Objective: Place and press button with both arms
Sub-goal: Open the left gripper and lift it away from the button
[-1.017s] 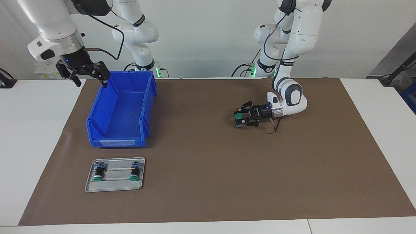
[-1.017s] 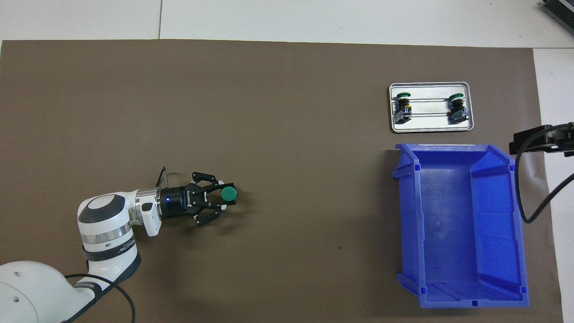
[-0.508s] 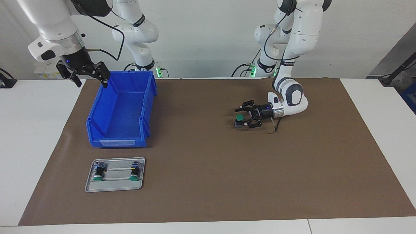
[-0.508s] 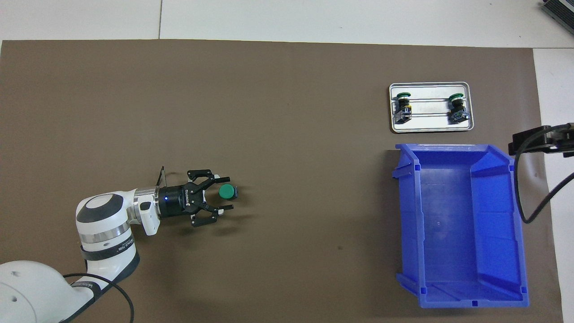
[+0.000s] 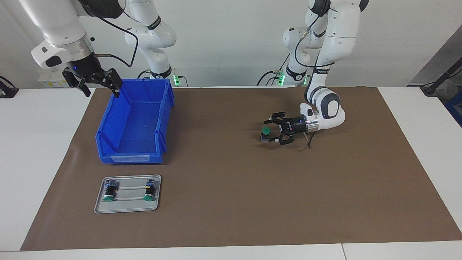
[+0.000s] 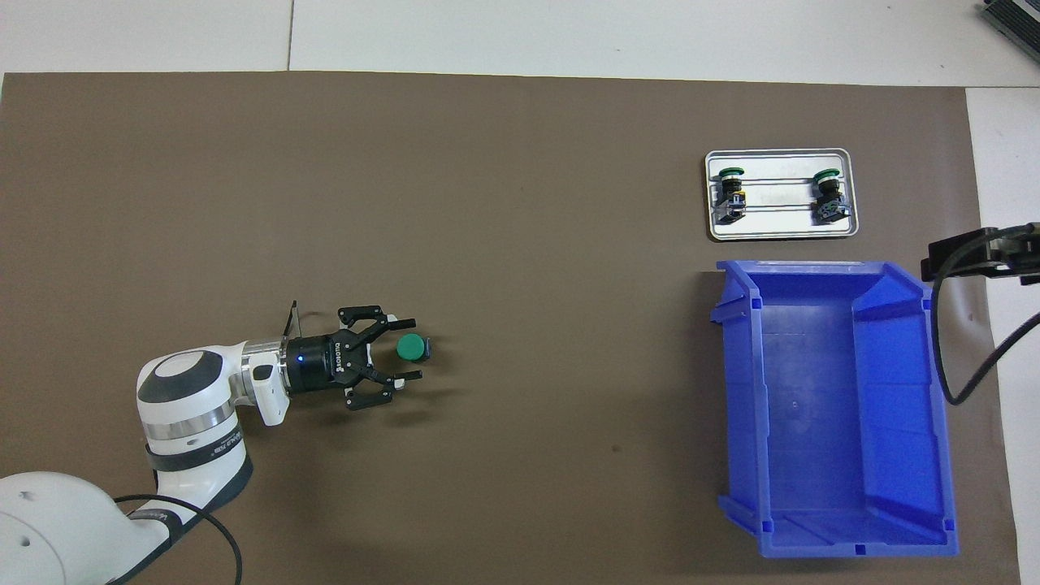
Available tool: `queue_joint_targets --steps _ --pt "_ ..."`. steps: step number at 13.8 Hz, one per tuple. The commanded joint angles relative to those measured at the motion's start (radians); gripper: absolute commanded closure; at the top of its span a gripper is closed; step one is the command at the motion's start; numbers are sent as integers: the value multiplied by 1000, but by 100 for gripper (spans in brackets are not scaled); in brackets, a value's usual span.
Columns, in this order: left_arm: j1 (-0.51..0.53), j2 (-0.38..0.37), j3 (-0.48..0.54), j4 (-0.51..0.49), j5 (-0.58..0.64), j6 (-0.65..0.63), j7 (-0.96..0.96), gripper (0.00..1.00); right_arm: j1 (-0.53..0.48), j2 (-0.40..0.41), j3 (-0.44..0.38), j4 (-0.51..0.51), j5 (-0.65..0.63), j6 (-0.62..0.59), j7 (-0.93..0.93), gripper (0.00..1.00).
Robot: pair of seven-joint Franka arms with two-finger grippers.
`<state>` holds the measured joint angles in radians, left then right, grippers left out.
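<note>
The button point(image 5: 266, 134) point(image 6: 413, 348) stands cap-up on the brown mat point(image 5: 231, 216) point(image 6: 520, 203), between the spread fingers of the left gripper point(image 5: 271, 130) point(image 6: 405, 349), which lies low and level with its jaws wide and apart from it. The right gripper point(image 5: 97, 82) hangs with fingers wide high up at the blue bin's point(image 5: 134, 119) point(image 6: 837, 406) end farthest from the robots. A tray point(image 5: 127, 207) point(image 6: 780, 232) with two more buttons lies just beside the bin, farther from the robots.

A blue bin point(image 5: 133, 122) sits on the brown mat point(image 5: 231, 202), nearer the robots than a metal tray point(image 5: 127, 207).
</note>
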<state>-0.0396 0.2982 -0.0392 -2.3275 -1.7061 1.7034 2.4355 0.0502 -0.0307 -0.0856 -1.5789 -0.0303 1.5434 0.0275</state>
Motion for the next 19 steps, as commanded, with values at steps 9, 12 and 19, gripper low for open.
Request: queue_joint_targets --steps 9,12,19 --pt "67 -33 -1 326 17 -45 -666 6 -6 -29 6 -36 -2 18 -17 0" --pt "69 -106 -2 433 220 53 -937 6 -6 -29 6 -36 -2 18 -17 0" --pt "55 -238 -4 658 887 45 -1521 6 -7 -29 6 -36 0 18 -17 0"
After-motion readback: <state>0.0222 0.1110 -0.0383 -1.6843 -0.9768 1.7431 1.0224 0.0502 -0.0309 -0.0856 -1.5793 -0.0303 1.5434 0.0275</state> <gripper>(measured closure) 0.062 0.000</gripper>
